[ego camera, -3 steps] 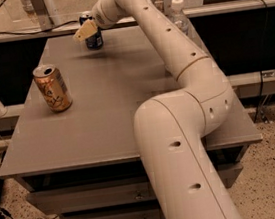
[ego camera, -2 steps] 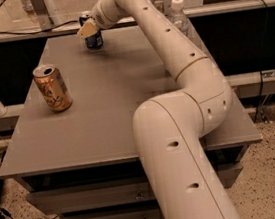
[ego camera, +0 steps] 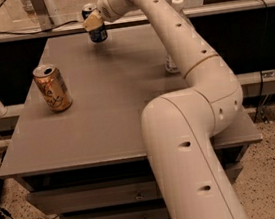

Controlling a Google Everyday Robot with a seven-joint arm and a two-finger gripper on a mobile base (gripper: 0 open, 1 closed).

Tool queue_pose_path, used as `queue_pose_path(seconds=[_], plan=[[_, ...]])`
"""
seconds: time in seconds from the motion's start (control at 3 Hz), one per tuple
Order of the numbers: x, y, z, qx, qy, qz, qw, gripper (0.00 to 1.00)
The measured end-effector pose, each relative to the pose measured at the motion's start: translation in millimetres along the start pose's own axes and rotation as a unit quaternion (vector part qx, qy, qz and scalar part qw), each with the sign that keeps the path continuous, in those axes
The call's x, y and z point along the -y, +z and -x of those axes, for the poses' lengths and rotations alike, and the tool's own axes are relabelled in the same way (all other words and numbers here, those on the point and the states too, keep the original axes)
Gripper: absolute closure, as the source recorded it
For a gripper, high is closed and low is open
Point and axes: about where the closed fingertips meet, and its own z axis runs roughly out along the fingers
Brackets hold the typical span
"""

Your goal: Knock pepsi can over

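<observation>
gripper [ego camera: 93, 21] lifts the pepsi can [ego camera: 99, 33] slightly off the desk, not toppled yet; gripper closed on the can.

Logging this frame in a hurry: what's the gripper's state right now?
Gripper: at the pepsi can near the far edge of the table; closed on the can.

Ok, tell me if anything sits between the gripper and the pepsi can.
Nothing visible does. The gripper is right against the pepsi can at the far edge of the table, overlapping its middle. The orange-gold can stands well apart, nearer and to the left.
</observation>
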Motion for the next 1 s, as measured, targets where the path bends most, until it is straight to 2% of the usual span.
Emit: queue_pose_path(seconds=[0.33,0.67,1.0], plan=[[-10,-35,16,0.022,-0.021,0.023,0.9993,1.00],[-37,-68,27,0.039,-0.036,0.058,0.9969,1.00],[-84,-91,31,0.042,-0.059,0.098,0.9926,1.00]])
